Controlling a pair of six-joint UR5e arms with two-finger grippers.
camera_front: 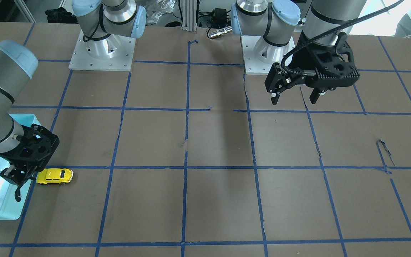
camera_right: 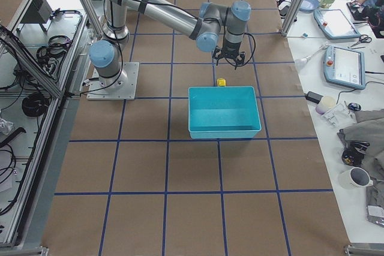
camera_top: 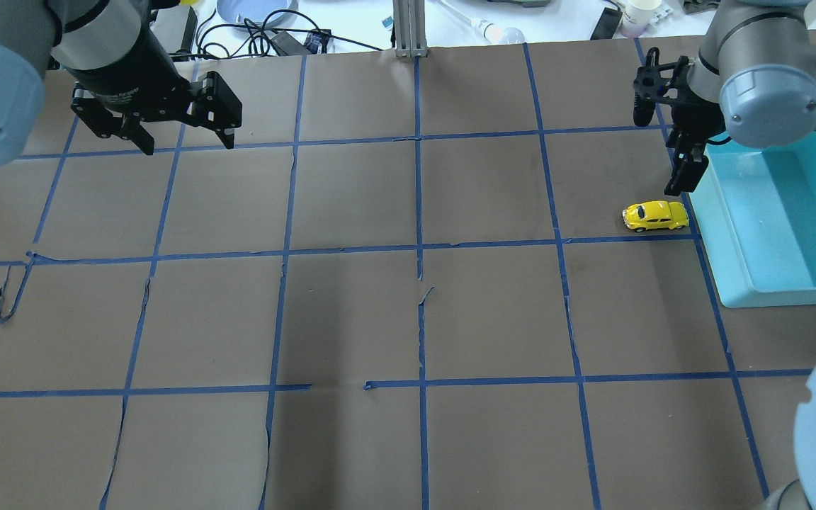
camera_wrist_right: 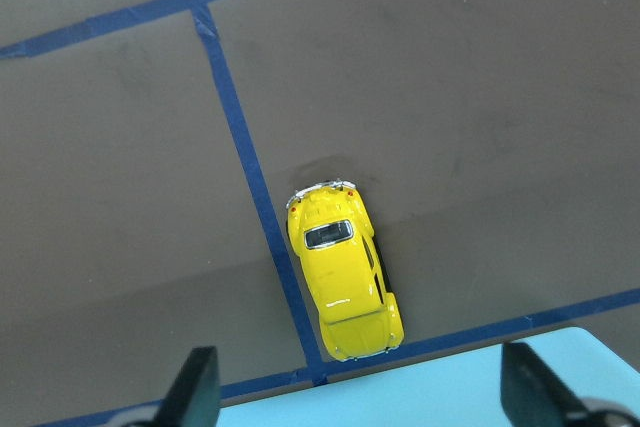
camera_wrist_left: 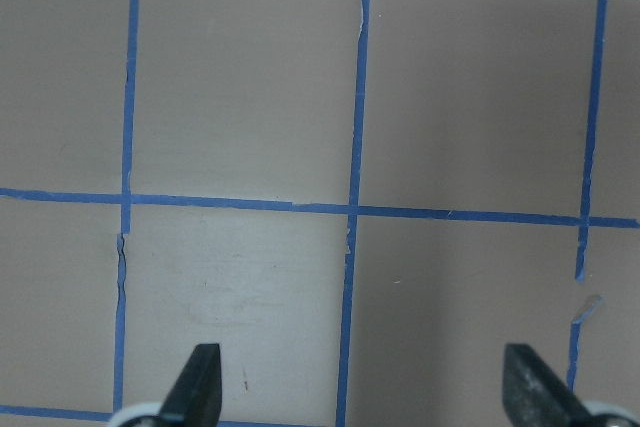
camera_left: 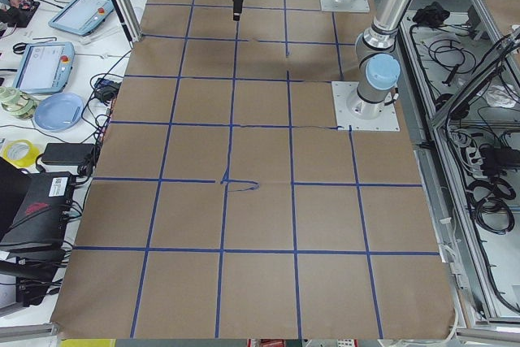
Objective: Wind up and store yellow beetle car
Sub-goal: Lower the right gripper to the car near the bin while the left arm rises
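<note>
Silver arms, pale-blue joint caps

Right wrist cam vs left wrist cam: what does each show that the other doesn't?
Only right wrist: the yellow beetle car on the table alongside a tape line, and a corner of the light-blue bin by one end of it. Only left wrist: nothing extra, just brown paper. Both: blue tape grid, plus right fingers and left fingers spread wide, holding nothing.

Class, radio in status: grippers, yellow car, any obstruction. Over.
Left gripper open, empty. Right gripper open, above yellow beetle car. Car on table beside teal bin, not inside. Nothing seen blocking it.
</note>
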